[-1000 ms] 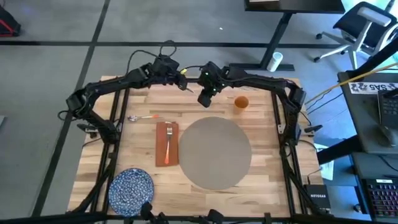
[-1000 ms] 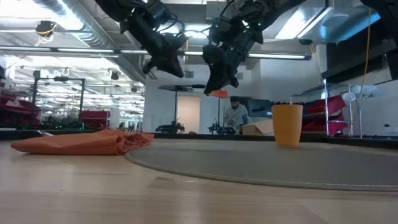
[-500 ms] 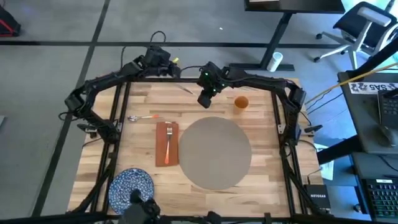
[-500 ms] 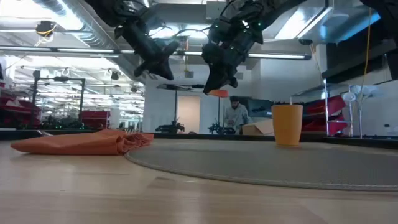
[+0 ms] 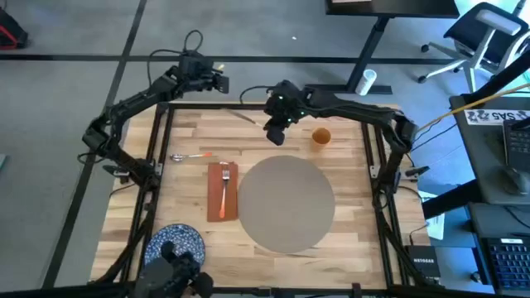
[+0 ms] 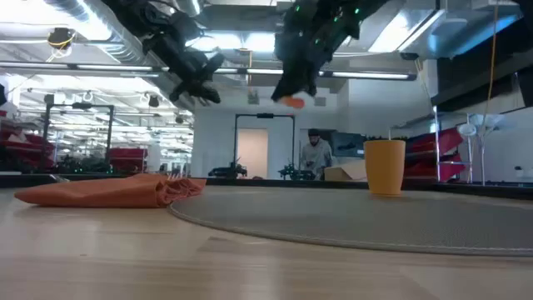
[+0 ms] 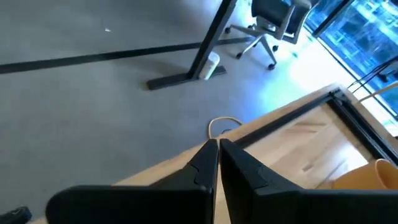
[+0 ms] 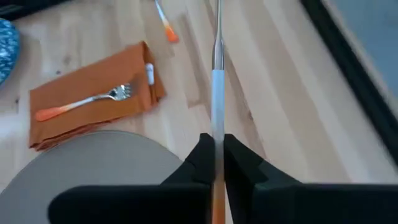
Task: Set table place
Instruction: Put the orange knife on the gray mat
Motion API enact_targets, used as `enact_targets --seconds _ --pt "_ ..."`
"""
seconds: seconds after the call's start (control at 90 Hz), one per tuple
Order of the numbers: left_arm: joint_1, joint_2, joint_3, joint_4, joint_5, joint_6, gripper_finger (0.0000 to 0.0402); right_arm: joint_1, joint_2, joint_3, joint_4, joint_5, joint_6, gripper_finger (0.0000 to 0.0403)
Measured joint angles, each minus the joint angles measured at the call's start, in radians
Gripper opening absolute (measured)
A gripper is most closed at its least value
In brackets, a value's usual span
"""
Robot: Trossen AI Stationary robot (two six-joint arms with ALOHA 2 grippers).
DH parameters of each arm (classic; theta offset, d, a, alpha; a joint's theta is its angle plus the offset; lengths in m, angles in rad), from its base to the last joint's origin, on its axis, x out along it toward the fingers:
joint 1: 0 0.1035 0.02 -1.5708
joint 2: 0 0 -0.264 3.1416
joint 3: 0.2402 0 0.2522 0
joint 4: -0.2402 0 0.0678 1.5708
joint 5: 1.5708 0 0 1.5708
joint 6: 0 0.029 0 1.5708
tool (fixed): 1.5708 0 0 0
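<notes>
My right gripper [image 5: 273,132] hangs above the table [image 5: 348,240], just beyond the far rim of the round grey-beige placemat [image 5: 286,204]. It is shut on a knife [image 8: 217,56] with a silver blade and an orange handle. My left gripper [image 5: 217,81] is shut with nothing in it, high over the table's far edge. The rust-red napkin [image 5: 222,190] lies left of the placemat with a fork [image 5: 224,187] on it. A spoon [image 5: 190,156] lies beyond the napkin. An orange cup [image 5: 321,136] stands at the far right. My right gripper pinches the knife between its two fingers by the handle, well behind the silver blade. The knife runs along the fingers: the blade sticks out ahead toward the table's far left, and the orange handle [image 6: 292,102] shows below the gripper. It is lifted clear of the table.
A blue speckled plate [image 5: 170,244] lies at the near left corner, with a dark shape [image 5: 184,269] at the near edge beside it. Black frame rails [image 5: 157,165] run along the table's sides. A person [image 6: 315,154] stands far behind the table.
My left gripper has drawn back from beside the knife's blade toward the table's far left corner. My right gripper has risen a little, the knife still in it.
</notes>
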Motion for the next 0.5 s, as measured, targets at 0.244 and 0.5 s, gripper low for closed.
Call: enact_targets --seconds 0.244,0.5 --pt "-0.002 0.0 0.0 -0.002 0.013 0.004 0.0 0.005 -0.087 0.0 -0.047 0.005 -0.009 0.0" --pt "0.006 0.0 0.0 -0.002 0.015 -0.007 0.0 0.005 -0.12 0.0 -0.117 -0.012 -0.057 0.0"
